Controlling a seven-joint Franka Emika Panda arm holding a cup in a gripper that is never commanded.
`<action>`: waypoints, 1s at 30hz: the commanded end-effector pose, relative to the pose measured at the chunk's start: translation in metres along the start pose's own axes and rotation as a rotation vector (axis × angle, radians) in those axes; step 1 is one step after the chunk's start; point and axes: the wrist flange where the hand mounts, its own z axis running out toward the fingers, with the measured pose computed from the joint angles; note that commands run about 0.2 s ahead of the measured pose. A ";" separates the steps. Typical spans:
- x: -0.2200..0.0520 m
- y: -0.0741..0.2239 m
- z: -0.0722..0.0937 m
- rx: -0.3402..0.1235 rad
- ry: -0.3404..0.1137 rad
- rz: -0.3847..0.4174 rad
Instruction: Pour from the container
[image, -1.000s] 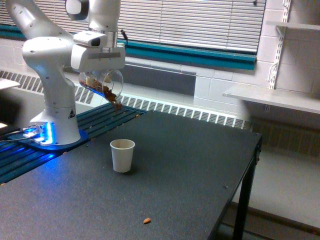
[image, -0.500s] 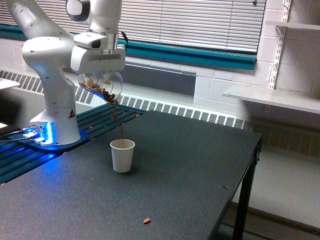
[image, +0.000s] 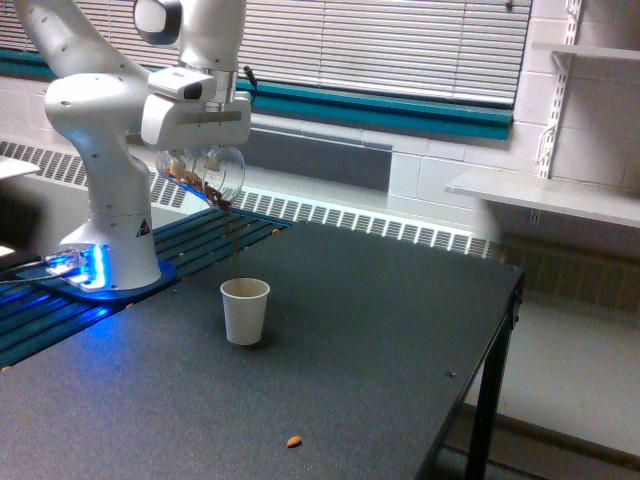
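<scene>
Clear plastic, the cup (image: 203, 170) sits tilted at upper left of the exterior view, clamped in the pincer (image: 200, 150), brown nuts sliding to its lip. The pour looks underway: a thin brown stream (image: 234, 240) falls toward the matte white paper cup (image: 245, 310) on the speckled dark worktop (image: 350, 340). Next, hold the tilt steady. 1 nut (image: 293, 441) lies astray at lower centre.

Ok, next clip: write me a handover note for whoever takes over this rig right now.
Gripper: shut on the clear cup, held tilted above the table.
Brown pieces are falling from its lip toward the white paper cup, which stands upright below.
One stray piece lies on the table near the front edge.
Done: pour under way. Left: empty the rest, then right the cup.
</scene>
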 end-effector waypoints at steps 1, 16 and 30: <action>-0.002 0.000 0.009 -0.021 -0.016 -0.024; -0.001 0.000 0.011 -0.040 -0.033 -0.032; -0.001 0.001 0.013 -0.051 -0.053 -0.041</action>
